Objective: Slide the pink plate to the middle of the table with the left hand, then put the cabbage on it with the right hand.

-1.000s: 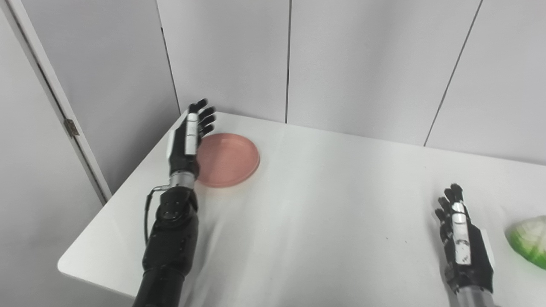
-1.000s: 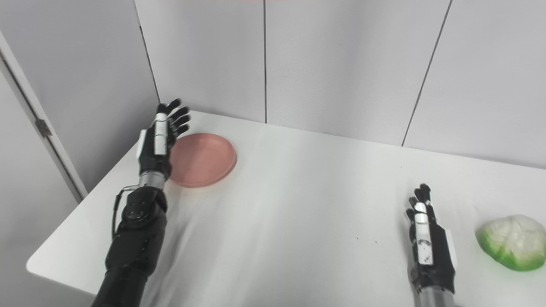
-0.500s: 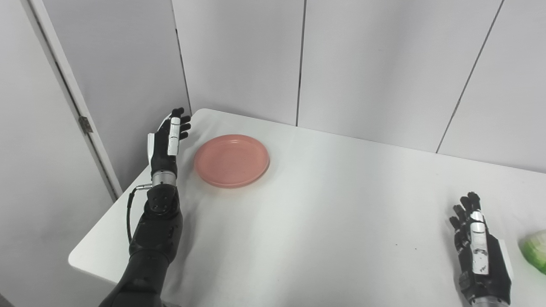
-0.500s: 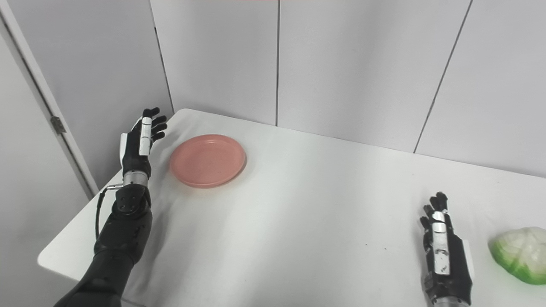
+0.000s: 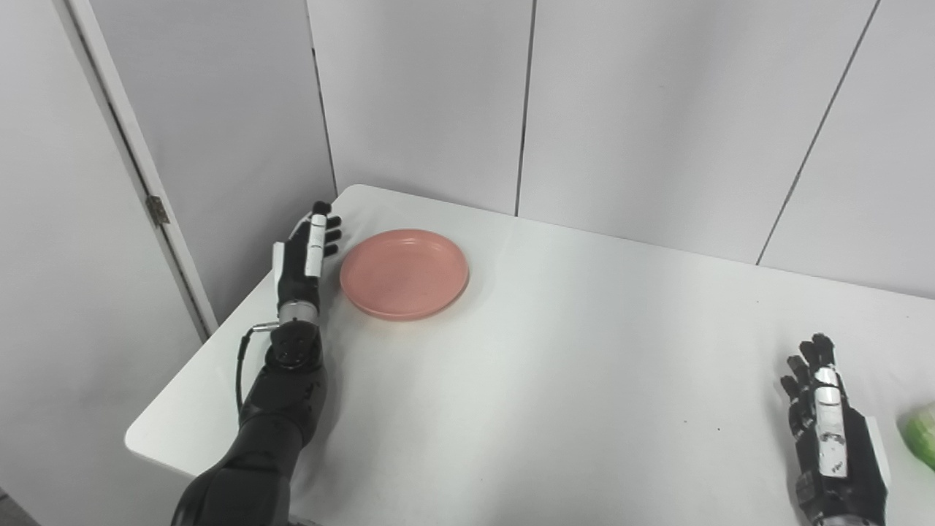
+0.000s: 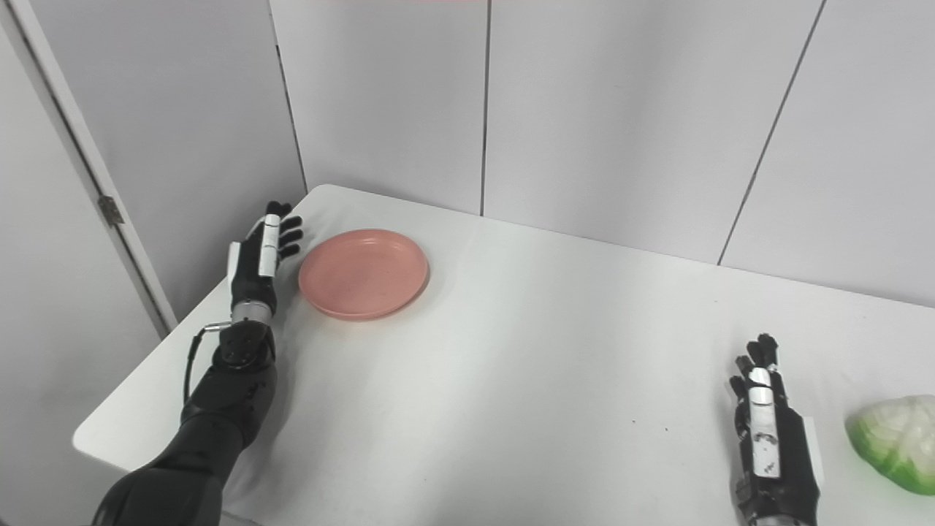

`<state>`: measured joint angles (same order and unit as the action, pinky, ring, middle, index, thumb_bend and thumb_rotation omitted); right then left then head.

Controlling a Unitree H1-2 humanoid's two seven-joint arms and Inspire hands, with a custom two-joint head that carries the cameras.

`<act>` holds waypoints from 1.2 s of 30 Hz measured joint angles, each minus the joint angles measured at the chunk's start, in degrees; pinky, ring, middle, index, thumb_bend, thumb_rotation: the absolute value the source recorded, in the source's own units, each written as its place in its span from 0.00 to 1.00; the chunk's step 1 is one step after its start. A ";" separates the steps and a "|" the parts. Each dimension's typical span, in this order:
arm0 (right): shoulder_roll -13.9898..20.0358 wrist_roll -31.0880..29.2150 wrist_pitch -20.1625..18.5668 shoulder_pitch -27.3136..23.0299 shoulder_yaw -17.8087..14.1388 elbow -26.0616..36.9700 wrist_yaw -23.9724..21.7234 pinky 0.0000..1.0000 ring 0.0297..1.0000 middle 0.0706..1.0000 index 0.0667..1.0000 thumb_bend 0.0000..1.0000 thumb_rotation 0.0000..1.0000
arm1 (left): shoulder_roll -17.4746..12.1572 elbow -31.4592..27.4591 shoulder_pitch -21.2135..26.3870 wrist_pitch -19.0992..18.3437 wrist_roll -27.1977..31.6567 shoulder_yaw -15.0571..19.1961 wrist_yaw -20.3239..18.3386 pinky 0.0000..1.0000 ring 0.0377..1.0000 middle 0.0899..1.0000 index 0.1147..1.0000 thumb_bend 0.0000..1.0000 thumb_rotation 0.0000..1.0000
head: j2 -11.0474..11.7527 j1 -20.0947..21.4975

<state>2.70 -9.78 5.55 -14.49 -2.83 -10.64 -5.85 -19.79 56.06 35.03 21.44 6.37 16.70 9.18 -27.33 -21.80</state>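
Note:
The pink plate lies flat near the table's far left corner. My left hand stands edge-on just left of the plate's rim, open, fingers straight and pointing away from me; whether it touches the rim I cannot tell. The cabbage, pale green and white, rests on the table at the right edge of the picture. My right hand hovers low near the front right, open and empty, a short gap left of the cabbage.
The white table has a rounded front left corner and ends close to my left arm. Grey wall panels rise straight behind it, and a door frame stands at the left.
The camera has shifted, so the whole scene sits further right. My left hand has drawn off the plate to its left side and dropped lower. The right hand stays put.

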 measured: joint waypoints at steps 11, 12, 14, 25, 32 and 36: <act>0.09 0.12 -0.03 1.26 0.18 1.58 -0.04 1.00 1.00 1.00 1.00 0.63 0.94 | 0.78 6.38 3.56 2.97 3.19 -1.98 -4.77 0.88 0.86 0.82 0.82 0.78 1.00 | -0.62 0.79; 0.11 0.22 -0.03 1.28 0.21 1.57 -0.03 1.00 1.00 1.00 1.00 0.63 0.94 | 0.86 6.69 3.74 3.04 3.21 -2.18 -5.14 0.89 0.86 0.83 0.82 0.78 1.00 | -0.70 0.97; 0.12 0.59 -0.03 1.28 0.26 1.56 -0.03 1.00 1.00 1.00 1.00 0.64 0.94 | 1.09 6.82 3.90 3.07 3.30 -2.44 -5.64 0.91 0.86 0.82 0.81 0.81 1.00 | -0.88 1.31; -0.16 1.95 -0.02 1.14 0.57 1.56 0.21 1.00 1.00 1.00 1.00 0.67 0.93 | 8.36 -2.98 2.14 -2.38 10.42 -1.63 -12.56 0.85 0.82 0.79 0.77 0.83 1.00 | -1.76 4.04; -0.38 2.30 -0.01 1.04 0.67 1.37 0.29 1.00 1.00 1.00 1.00 0.66 0.94 | 11.82 -12.24 -0.98 -8.67 11.89 -3.39 -14.63 0.83 0.82 0.79 0.76 0.80 1.00 | -2.64 5.97; -0.67 3.74 -0.01 1.05 0.93 1.36 0.94 1.00 1.00 1.00 1.00 0.64 0.94 | 13.00 -14.31 -2.14 -9.37 11.73 -5.86 -16.42 0.84 0.83 0.80 0.78 0.79 1.00 | -3.08 8.09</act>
<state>2.03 -6.05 5.54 -13.44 -1.91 -9.27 -4.91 -6.79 41.75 32.89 12.07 18.10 10.84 -7.24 -30.41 -13.71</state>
